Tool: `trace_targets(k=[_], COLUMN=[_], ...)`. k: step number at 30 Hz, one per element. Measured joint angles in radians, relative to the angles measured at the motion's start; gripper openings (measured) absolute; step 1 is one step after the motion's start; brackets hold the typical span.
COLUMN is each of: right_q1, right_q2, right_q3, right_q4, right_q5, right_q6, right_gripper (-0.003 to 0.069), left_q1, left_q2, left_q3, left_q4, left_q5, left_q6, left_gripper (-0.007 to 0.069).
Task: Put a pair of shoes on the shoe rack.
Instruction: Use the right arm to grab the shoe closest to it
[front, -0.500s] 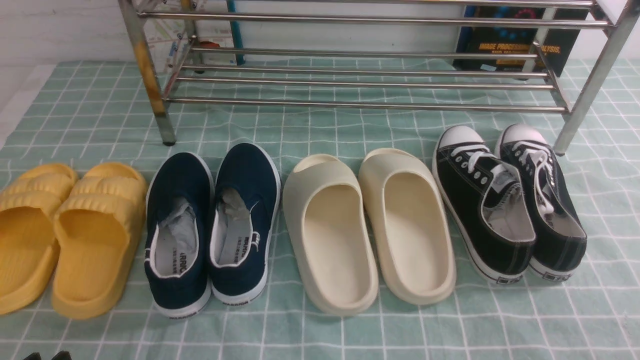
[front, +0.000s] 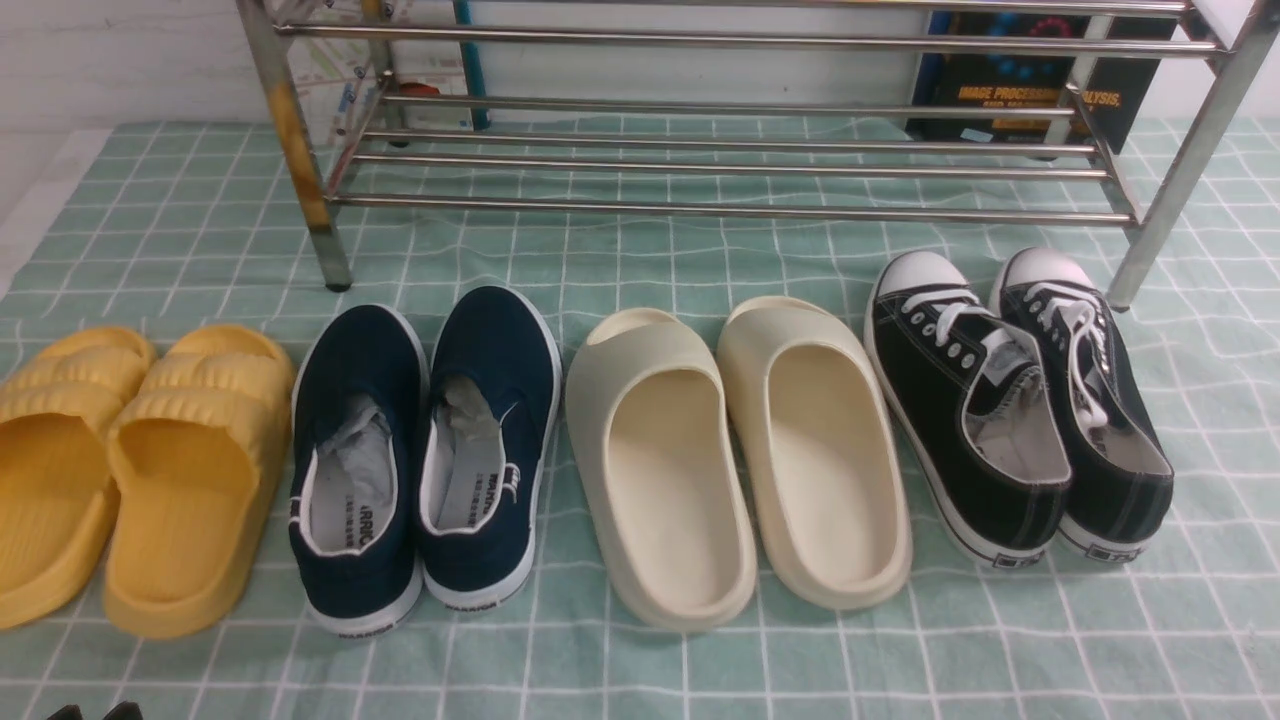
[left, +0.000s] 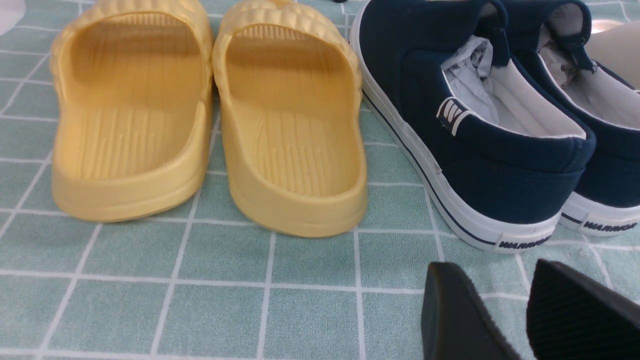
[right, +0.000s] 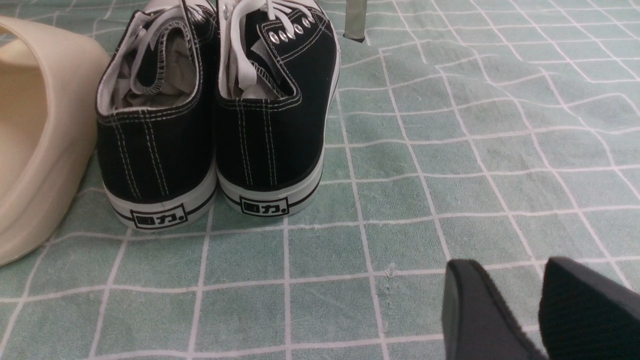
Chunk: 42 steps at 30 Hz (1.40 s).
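The two black canvas sneakers, left (front: 960, 400) and right (front: 1095, 400), stand side by side on the cloth at the right, toes toward the shoe rack (front: 730, 165). The rack of chrome tubes spans the back; its left leg (front: 300, 150) is yellow-stained. In the right wrist view the sneakers' heels (right: 155, 130) (right: 272, 115) face me. My right gripper (right: 507, 272) is open and empty, behind them and off to the side, apart from them. My left gripper (left: 492, 280) is open and empty, just behind the navy slip-ons' heels; only its tips (front: 93, 714) show in the front view.
Yellow slides (front: 130, 470), navy slip-ons (front: 430, 440) and cream slides (front: 740, 450) stand in a row left of the sneakers on the green checked cloth (front: 640, 670). A dark book (front: 1030, 90) leans behind the rack. The rack's right front leg (front: 1170, 190) stands beside the sneakers' toes.
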Motion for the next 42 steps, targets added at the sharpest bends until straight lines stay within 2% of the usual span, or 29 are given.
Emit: trace_targets(k=[5, 12, 34, 36, 42], right_q1=[0.0, 0.0, 0.0, 0.0, 0.0], right_q2=[0.0, 0.0, 0.0, 0.0, 0.0], right_q3=[0.0, 0.0, 0.001, 0.008, 0.011], right_q4=[-0.005, -0.073, -0.077, -0.077, -0.055], right_q5=[0.0, 0.0, -0.012, -0.052, -0.375], right_q6=[0.0, 0.0, 0.0, 0.0, 0.05], right_gripper=[0.0239, 0.0239, 0.0239, 0.0239, 0.0239], left_q1=[0.0, 0.0, 0.0, 0.0, 0.0], left_q2=[0.0, 0.0, 0.0, 0.0, 0.0], left_q3=[0.0, 0.0, 0.0, 0.0, 0.0], left_q4=[0.0, 0.0, 0.0, 0.0, 0.0], left_q5=[0.0, 0.0, 0.0, 0.0, 0.0], left_q6=[0.0, 0.0, 0.0, 0.0, 0.0], left_gripper=[0.0238, 0.0238, 0.0238, 0.0238, 0.0238])
